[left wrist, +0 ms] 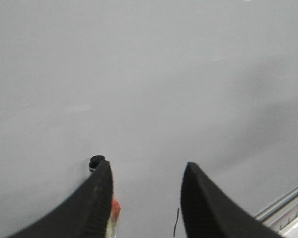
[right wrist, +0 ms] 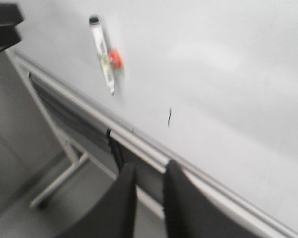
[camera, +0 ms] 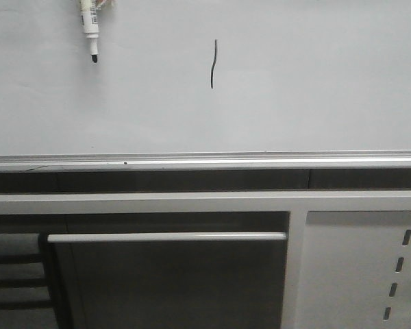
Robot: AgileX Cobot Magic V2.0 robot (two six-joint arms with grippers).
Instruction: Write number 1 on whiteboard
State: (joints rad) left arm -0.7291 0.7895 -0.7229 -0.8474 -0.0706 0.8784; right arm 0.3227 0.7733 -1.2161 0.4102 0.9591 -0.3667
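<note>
The whiteboard (camera: 294,82) fills the upper front view, with a silver rail (camera: 205,162) along its lower edge. The number 1 (camera: 213,64) is a thin wavy black stroke on it; it also shows in the left wrist view (left wrist: 176,222) and the right wrist view (right wrist: 169,117). A white marker (camera: 89,27) with a black tip rests against the board, left of the stroke, with nothing gripping it. My left gripper (left wrist: 146,166) is open in front of the board, and the marker (left wrist: 115,210) sits partly behind one finger. My right gripper (right wrist: 150,166) is empty, its fingers a narrow gap apart, by the rail (right wrist: 139,141).
Below the rail are a grey frame with a horizontal bar (camera: 164,237) and a white perforated panel (camera: 370,274) at the lower right. A dark object (right wrist: 2,25) sits at the edge of the right wrist view.
</note>
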